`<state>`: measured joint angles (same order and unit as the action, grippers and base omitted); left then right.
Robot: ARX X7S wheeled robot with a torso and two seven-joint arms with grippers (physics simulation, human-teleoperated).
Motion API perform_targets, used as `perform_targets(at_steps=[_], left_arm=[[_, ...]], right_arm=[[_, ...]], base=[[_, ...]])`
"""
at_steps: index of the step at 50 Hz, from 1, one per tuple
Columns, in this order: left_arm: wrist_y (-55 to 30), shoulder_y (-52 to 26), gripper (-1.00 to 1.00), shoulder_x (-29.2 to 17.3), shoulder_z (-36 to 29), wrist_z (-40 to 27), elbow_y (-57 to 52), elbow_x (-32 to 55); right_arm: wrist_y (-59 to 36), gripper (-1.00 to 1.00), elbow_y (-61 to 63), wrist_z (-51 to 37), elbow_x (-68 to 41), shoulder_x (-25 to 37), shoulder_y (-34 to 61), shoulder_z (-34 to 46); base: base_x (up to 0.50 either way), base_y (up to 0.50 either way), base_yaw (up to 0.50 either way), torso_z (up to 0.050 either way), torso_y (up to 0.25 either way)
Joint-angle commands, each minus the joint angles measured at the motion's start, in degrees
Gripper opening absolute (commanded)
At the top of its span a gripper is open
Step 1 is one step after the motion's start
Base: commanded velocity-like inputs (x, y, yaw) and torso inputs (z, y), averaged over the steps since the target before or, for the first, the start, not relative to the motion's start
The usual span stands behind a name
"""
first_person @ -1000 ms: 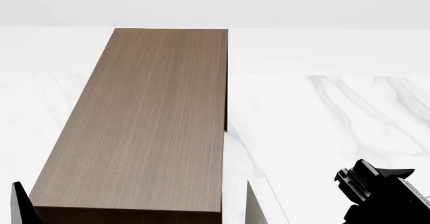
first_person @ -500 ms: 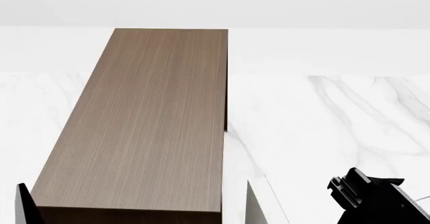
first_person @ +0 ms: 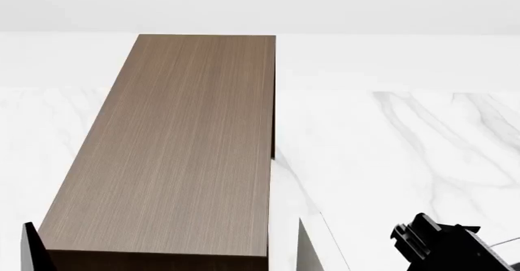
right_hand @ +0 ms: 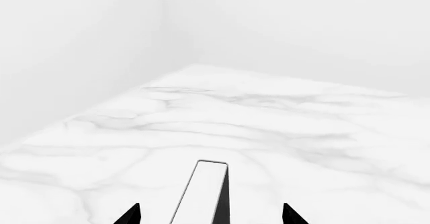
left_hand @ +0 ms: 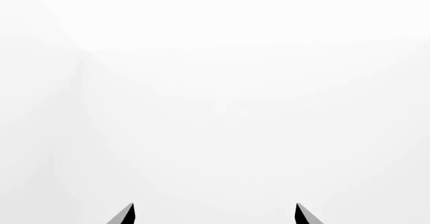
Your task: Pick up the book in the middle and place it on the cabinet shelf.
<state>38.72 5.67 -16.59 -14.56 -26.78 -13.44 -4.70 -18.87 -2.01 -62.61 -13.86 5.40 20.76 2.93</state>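
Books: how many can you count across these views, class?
2: a book stands on edge right of the cabinet, and another is at the right edge, beyond the right gripper. Others may be hidden beyond the frame.

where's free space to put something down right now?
Cabinet shelf top is bare end to end, nothing on it. The marble floor right of the cabinet is open up to the right claw. The tight spot is the front right corner, where a pale book edge stands between cabinet and claw.
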Motion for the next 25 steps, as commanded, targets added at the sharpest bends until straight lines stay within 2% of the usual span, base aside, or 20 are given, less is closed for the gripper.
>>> perform_targets(at_steps=[1,25], left_arm=[[-0.38,-0.12,1.0,-0.18,-0.16,-0.27,0.07,0.15],[-1.63,-0.11,1.0,-0.59,-0.27,-0.89,-0.89,0.43]], right_arm=[[1.26,1.0,-2.91,-0.56,-0.23,0.33,0.31,0.42],[2.96,1.0,-7.21,-0.19,-0.72,0.68,-0.11,2.88]], base=[[0.0,0.0,0.0,0.0,0.0],[0.0,0.0,0.0,0.0,0.0]])
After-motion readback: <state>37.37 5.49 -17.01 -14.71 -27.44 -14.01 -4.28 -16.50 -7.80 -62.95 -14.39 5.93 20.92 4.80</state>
